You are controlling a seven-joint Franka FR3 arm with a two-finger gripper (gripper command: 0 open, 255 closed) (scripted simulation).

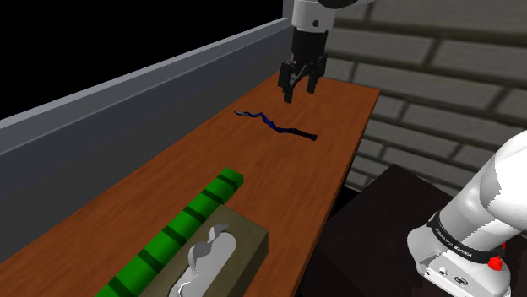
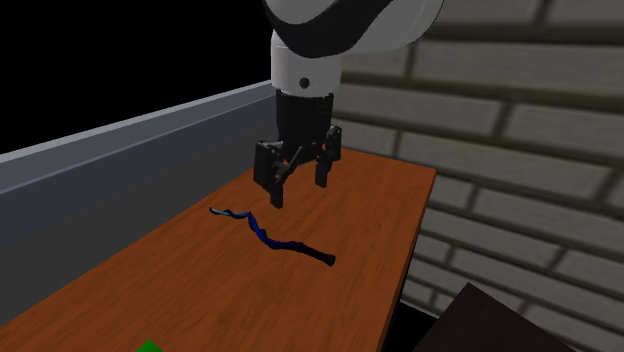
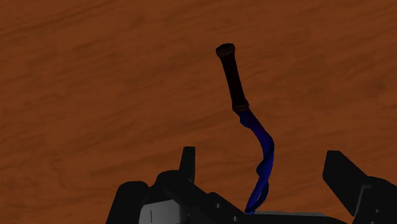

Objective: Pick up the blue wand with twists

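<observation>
The step in hand is the approach. The gripper (image 1: 299,91) hovers above the wooden table (image 1: 169,177) with its fingers spread and nothing in them. The blue wand (image 1: 274,125) lies flat on the table, at about 7 o'clock from the gripper in the shoulder view, its dark handle toward 4 o'clock. Next, the gripper probably needs to descend straddling the twisted shaft, then close.

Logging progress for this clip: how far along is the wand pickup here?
Done: the gripper hangs open above the blue twisted wand. In hand: the approach; the wand lies flat on the wooden table, untouched. Left: descend, close on it, lift.
</observation>
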